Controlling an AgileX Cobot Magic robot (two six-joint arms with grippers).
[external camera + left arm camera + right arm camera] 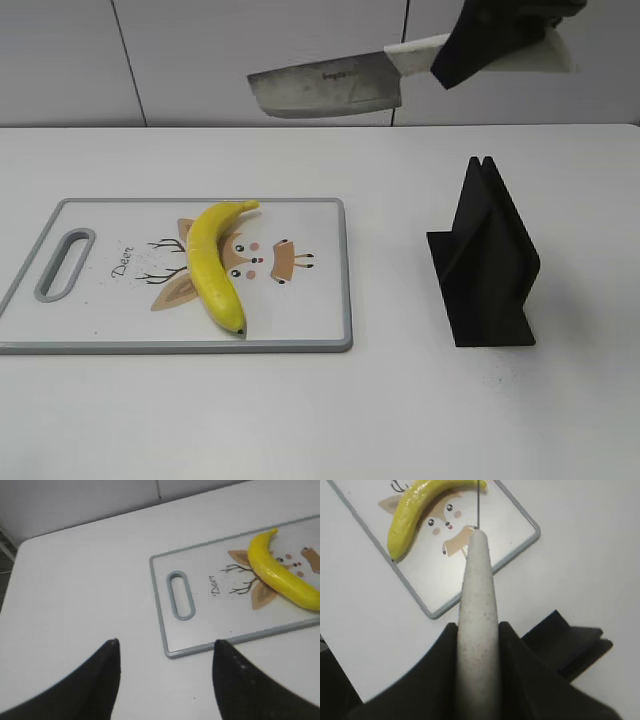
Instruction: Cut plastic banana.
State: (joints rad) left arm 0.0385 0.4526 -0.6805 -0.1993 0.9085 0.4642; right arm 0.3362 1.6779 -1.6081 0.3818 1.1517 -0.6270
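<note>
The yellow plastic banana [213,262] lies on the white cutting board [320,300] with a deer picture; it also shows in the left wrist view [280,577] and the right wrist view [417,507]. My right gripper [480,45] is shut on the white handle of a knife [325,88] and holds it high in the air, above and to the right of the banana, blade pointing left. In the right wrist view the handle [478,630] sits between the jaws. My left gripper [165,645] is open and empty above the table, near the board's handle end [181,595].
A black knife stand [485,262] stands on the white table to the right of the board; it also shows in the right wrist view [570,645]. A grey wall runs behind the table.
</note>
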